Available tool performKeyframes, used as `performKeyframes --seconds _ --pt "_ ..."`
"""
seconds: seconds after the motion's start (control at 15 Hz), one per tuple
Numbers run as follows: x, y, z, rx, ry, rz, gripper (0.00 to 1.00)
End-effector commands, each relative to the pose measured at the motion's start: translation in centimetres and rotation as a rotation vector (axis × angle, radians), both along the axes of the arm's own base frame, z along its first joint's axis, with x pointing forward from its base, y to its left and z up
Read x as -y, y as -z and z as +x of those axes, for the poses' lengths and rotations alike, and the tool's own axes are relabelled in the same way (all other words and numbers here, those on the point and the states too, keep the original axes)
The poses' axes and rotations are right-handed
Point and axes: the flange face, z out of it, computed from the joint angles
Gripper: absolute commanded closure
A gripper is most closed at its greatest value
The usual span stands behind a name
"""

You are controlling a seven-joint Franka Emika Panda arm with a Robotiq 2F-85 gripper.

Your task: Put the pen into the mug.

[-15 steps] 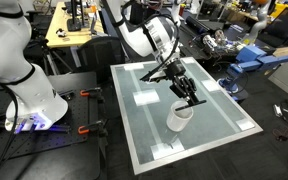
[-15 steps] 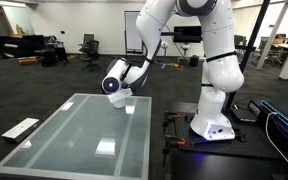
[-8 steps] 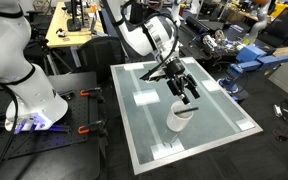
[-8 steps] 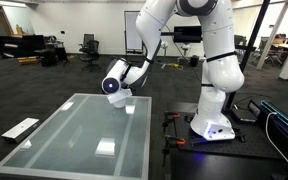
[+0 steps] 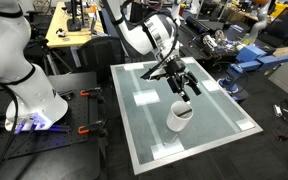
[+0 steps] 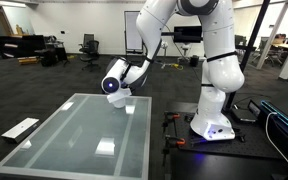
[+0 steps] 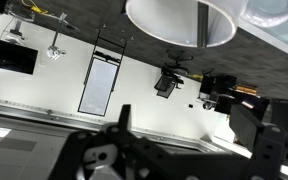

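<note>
The white mug stands upright on the glass table, toward its near right part. My gripper hangs just above the mug's mouth, open, with nothing between its fingers. In the wrist view the mug fills the top edge, and the two dark fingers stand wide apart around an empty gap; my gripper holds nothing. The pen shows inside the mug. The mug's mouth looks white inside in the exterior view. In an exterior view the arm's wrist hides the mug.
The table is a silver-framed glass top, also seen from the opposite side. The robot's white base stands beside it, with red clamps at the table edge. Desks and chairs fill the room behind.
The gripper has opened wide and lifted from the mug's mouth. The dark thing it held down at the mug a second ago is no longer between its fingers.
</note>
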Motion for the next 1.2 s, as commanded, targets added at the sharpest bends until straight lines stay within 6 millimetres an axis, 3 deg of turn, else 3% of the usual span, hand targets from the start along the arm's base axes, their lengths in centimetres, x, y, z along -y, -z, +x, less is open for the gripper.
performKeyframes --seconds 0.0,0.33,0.6,0.67,0.73,1.13 --pt "-1.0 -3.6 -0.9 0.097 -0.023 -0.044 0.0" --pt "-2.4 -8.9 -2.5 0.213 -0.043 -0.081 0.0" --pt "-3.5 -11.5 -3.7 0.256 -0.058 -0.082 0.0" --pt "-3.7 -11.8 -3.9 0.266 -0.063 -0.077 0.0" --pt "-3.3 -11.0 -2.5 0.216 -0.059 -0.061 0.0" --pt "-3.4 -10.7 -2.6 0.209 -0.061 -0.061 0.0"
